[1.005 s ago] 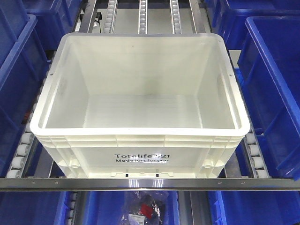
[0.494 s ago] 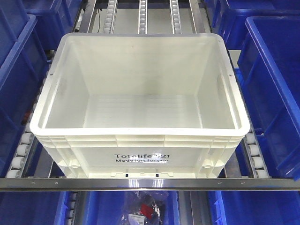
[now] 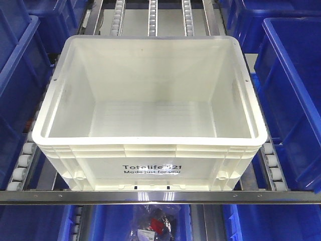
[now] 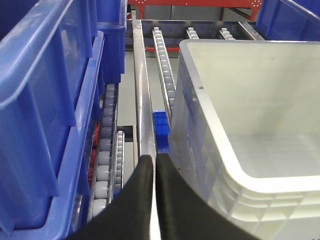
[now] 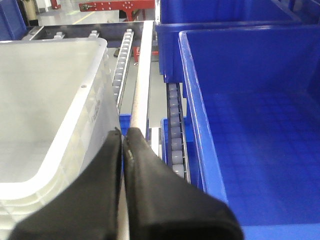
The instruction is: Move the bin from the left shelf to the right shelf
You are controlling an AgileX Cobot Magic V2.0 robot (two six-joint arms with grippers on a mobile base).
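Note:
The bin, a large empty white tote with black print on its front wall, sits on the roller shelf in the front view. In the left wrist view my left gripper is shut and empty, just outside the bin's left wall above a steel rail. The right wrist view shows my right gripper shut with nothing in it, beside the bin's right wall. Neither gripper appears in the front view.
Blue bins flank the white one on the left and on the right. Roller tracks run behind it, and a steel front rail crosses below. A lower blue bin holds bagged items.

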